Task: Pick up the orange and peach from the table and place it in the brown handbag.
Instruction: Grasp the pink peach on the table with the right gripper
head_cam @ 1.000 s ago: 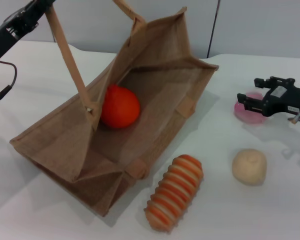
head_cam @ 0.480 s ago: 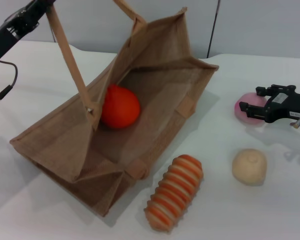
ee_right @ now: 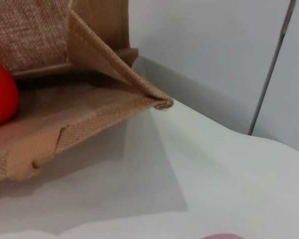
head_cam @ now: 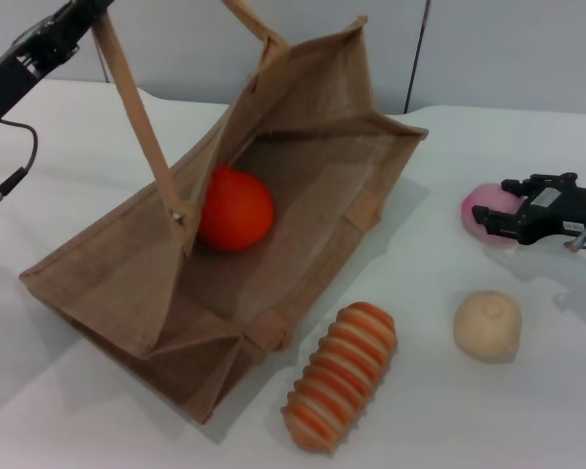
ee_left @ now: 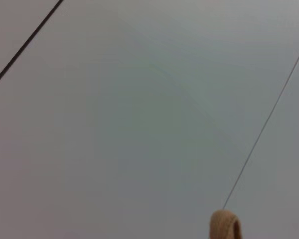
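Note:
The brown handbag (head_cam: 127, 264) lies tipped on the white table with its mouth open toward me. The orange (head_cam: 234, 208) rests inside it and also shows in the right wrist view (ee_right: 0, 94). My left gripper (head_cam: 86, 12) at the top left holds one long handle (head_cam: 137, 117) taut above the bag; the handle's loop shows in the left wrist view (ee_left: 224, 225). The pink peach (head_cam: 474, 205) sits on the table at the right. My right gripper (head_cam: 499, 203) is open, low over the peach, with a finger on either side of it.
An orange-and-cream ribbed oblong item (head_cam: 340, 376) lies in front of the bag. A pale beige ball (head_cam: 486, 325) sits to its right, nearer than the peach. The bag's corner (ee_right: 159, 102) is close to the right wrist camera. A wall stands behind the table.
My right gripper has come down and drifted right, from above the peach to level with it. The bag, the orange and the left arm have not moved.

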